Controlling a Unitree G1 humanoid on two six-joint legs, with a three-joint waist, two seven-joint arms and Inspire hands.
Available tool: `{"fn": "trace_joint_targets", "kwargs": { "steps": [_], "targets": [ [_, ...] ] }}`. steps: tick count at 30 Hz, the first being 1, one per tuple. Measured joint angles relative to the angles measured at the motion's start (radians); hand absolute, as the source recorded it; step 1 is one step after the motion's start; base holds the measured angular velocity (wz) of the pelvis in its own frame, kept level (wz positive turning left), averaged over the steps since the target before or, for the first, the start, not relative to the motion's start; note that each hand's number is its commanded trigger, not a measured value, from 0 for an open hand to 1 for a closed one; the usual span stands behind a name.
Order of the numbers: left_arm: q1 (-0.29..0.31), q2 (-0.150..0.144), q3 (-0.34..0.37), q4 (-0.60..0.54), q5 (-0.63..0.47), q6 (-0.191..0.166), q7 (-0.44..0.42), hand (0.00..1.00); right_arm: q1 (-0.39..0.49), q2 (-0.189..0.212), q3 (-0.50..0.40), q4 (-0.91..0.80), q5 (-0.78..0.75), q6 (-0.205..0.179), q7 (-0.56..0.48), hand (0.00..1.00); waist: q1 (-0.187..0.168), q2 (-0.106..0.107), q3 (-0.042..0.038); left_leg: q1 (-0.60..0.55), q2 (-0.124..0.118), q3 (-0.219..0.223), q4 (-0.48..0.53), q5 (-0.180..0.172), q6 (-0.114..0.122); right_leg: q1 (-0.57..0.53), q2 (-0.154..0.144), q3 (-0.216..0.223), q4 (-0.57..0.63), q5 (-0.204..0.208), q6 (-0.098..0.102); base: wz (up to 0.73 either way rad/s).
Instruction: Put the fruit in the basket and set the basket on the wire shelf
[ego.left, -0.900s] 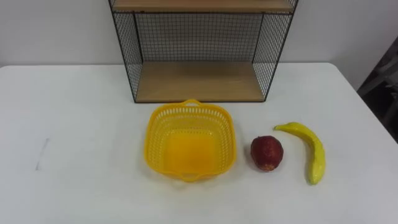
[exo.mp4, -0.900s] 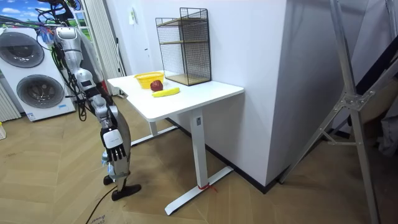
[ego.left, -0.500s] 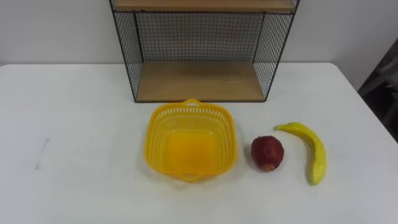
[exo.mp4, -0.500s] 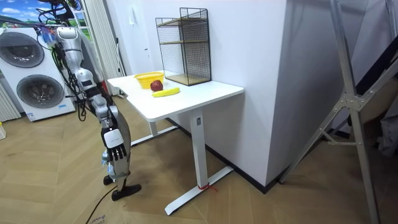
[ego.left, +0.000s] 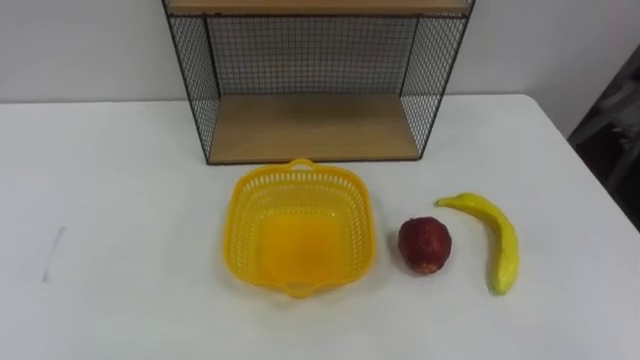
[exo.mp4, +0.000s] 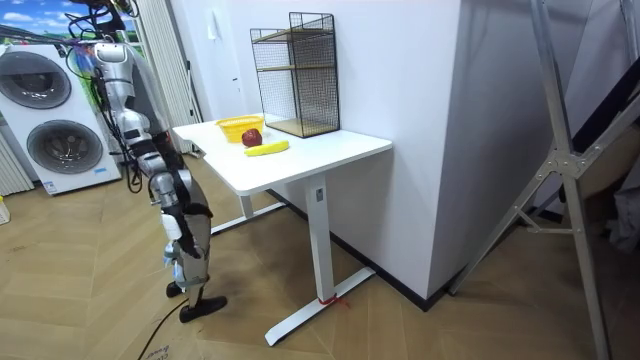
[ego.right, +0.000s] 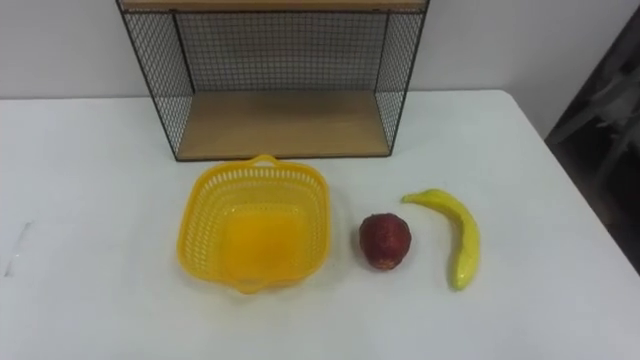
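Standing at the end of the white table (ego.left: 110, 190) on the room view's left, the robot faces the yellow plastic basket (ego.left: 238, 228), which sits empty and upright on the tabletop. A dark red apple (ego.left: 425, 244) lies just to the right of the basket, close to its rim but apart from it. A yellow banana (ego.left: 503, 242) lies farther right of the basket, beyond the apple and not touching it, its curve bowing away. The wire shelf (ego.left: 312, 128) stands directly behind the basket, its wooden bottom board bare and its open front facing the basket's small handle tab. The right hand (exo.mp4: 180, 226) hangs low at the robot's side, well back from the basket; it is open.
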Motion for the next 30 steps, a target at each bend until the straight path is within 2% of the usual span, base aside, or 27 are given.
{"fn": "trace_joint_targets", "kwargs": {
  "steps": [3,6,11,13,17,19,21,22,25,27,30],
  "targets": [
    [0.005,0.004,0.063,-0.007,-0.007,-0.023,0.011,0.00,0.007,0.000,-0.102,-0.058,0.203,-0.031,-0.051,0.00,-0.010,-0.002,-0.0005,-0.001,0.000,0.001,-0.002,0.000,0.000,-0.004,0.001,0.005,-0.003,0.000,0.000,-0.02],
    [0.032,0.010,0.086,-0.038,-0.051,-0.050,0.033,0.00,0.002,0.000,-0.225,-0.140,0.297,-0.062,-0.125,0.00,-0.039,-0.009,-0.0023,-0.002,-0.001,0.004,-0.002,0.000,0.000,-0.007,-0.002,0.004,0.000,0.000,0.001,0.00],
    [0.044,0.026,0.127,-0.063,-0.048,-0.083,0.083,0.00,-0.019,-0.012,-0.367,-0.316,0.301,-0.135,-0.293,0.00,-0.061,-0.028,-0.0041,-0.008,-0.002,0.008,-0.003,0.000,0.000,-0.015,0.001,0.011,0.003,-0.001,0.002,-0.04],
    [0.053,0.029,0.144,-0.084,-0.039,-0.097,0.104,0.00,-0.011,-0.014,-0.400,-0.482,0.248,-0.161,-0.407,0.00,-0.062,-0.037,-0.0062,-0.010,-0.001,0.015,-0.008,0.000,0.000,-0.021,0.002,0.015,0.003,0.001,0.003,-0.07],
    [0.052,0.029,0.143,-0.087,-0.027,-0.102,0.131,0.00,-0.034,-0.049,-0.402,-0.745,0.052,-0.194,-0.551,0.00,-0.063,-0.035,-0.0050,-0.013,-0.002,0.017,-0.018,0.004,0.007,-0.025,0.005,0.024,0.007,0.010,0.007,-0.08],
    [0.048,0.029,0.139,-0.089,-0.021,-0.102,0.136,0.00,-0.064,-0.075,-0.379,-0.897,-0.114,-0.200,-0.622,0.00,-0.057,-0.038,-0.0049,-0.024,-0.003,0.020,-0.019,0.006,0.010,-0.041,0.005,0.026,0.014,0.013,0.007,-0.04],
    [0.048,0.031,0.109,-0.093,-0.020,-0.102,0.140,0.00,-0.075,-0.089,-0.365,-1.016,-0.230,-0.201,-0.656,0.00,-0.055,-0.034,-0.0022,-0.028,-0.003,0.020,-0.018,0.007,0.012,-0.042,0.004,0.022,0.009,0.017,0.008,0.03],
    [0.047,0.030,0.095,-0.092,-0.019,-0.102,0.140,0.00,-0.079,-0.098,-0.342,-1.078,-0.313,-0.209,-0.677,0.00,-0.048,-0.035,-0.0040,-0.032,-0.003,0.020,-0.018,0.008,0.013,-0.043,0.004,0.022,0.003,0.020,0.008,0.03],
    [0.043,0.031,0.070,-0.083,-0.019,-0.103,0.140,0.00,-0.093,-0.125,-0.271,-1.159,-0.500,-0.220,-0.691,0.00,-0.030,-0.032,-0.0046,-0.045,-0.002,0.021,-0.018,0.010,0.015,-0.056,0.005,0.025,0.000,0.027,0.007,-0.02],
    [0.044,0.031,0.051,-0.069,-0.020,-0.102,0.141,0.00,-0.105,-0.129,-0.239,-1.178,-0.573,-0.220,-0.693,0.00,-0.022,-0.032,-0.0053,-0.044,-0.002,0.023,-0.019,0.011,0.015,-0.056,0.005,0.029,-0.001,0.028,0.008,-0.02],
    [0.043,0.031,0.018,-0.060,-0.020,-0.102,0.140,0.00,-0.112,-0.129,-0.185,-1.215,-0.597,-0.220,-0.668,0.00,0.000,-0.031,-0.0051,-0.043,-0.002,0.027,-0.020,0.011,0.016,-0.055,0.005,0.035,-0.004,0.031,0.010,-0.05]
  ]
}}
